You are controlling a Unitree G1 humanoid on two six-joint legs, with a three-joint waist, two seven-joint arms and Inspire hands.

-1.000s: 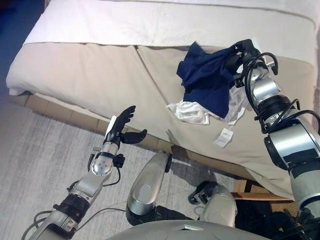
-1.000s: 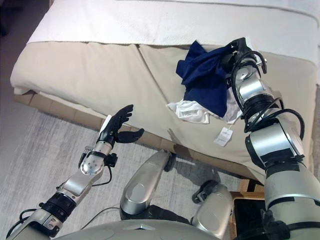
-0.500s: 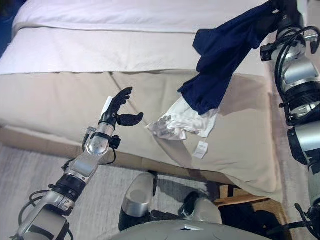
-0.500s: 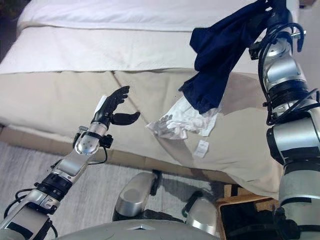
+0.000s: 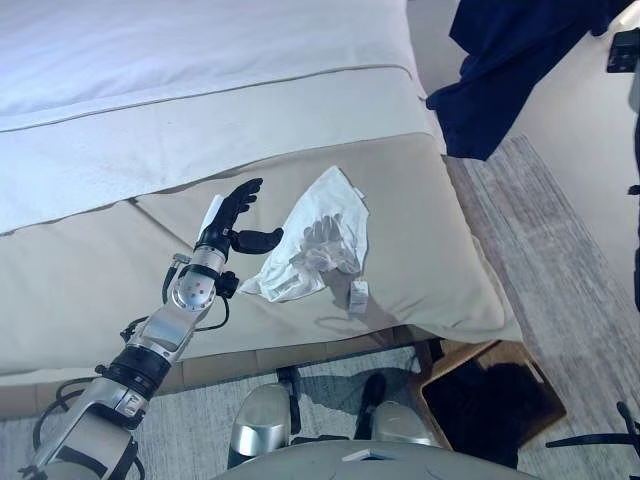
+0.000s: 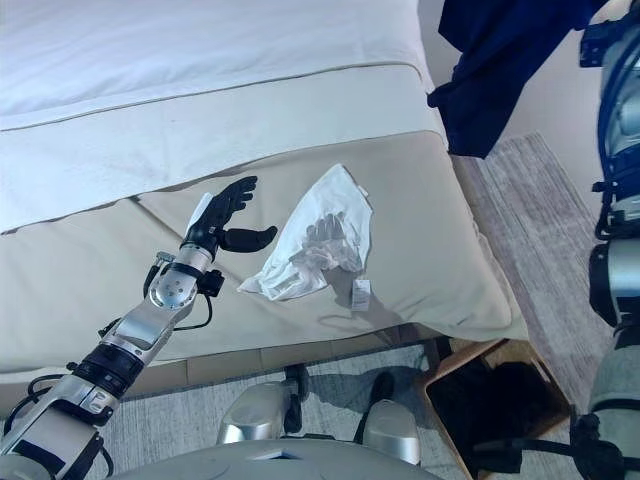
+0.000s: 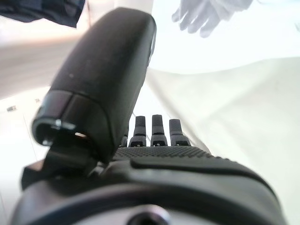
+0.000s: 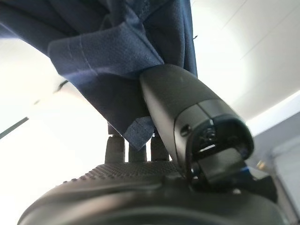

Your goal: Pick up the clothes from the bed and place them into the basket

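Hanging high past the bed's corner, the navy garment (image 5: 505, 70) droops from the top right of the head views, above the floor beside the bed (image 5: 120, 270). The head views cut off the right hand itself; only the right wrist view shows it, the right hand (image 8: 140, 180) with its thumb pressed into a fold of the navy cloth and the fingers behind it, so the garment is pinched there, though how far those fingers curl is hard to make out. Down on the tan cover lies a white garment (image 6: 315, 245), crumpled, with a small tag at its near edge. The left hand (image 5: 232, 222) hovers just beside that white cloth, fingers straight, thumb spread, holding nothing; its own wrist view shows the fingers (image 7: 152, 129) extended over pale bedding. At the foot of the bed's corner, on the grey rug (image 5: 560, 260), the wooden basket (image 5: 490, 395) shows its dark inside, with the navy cloth well above and apart from it.
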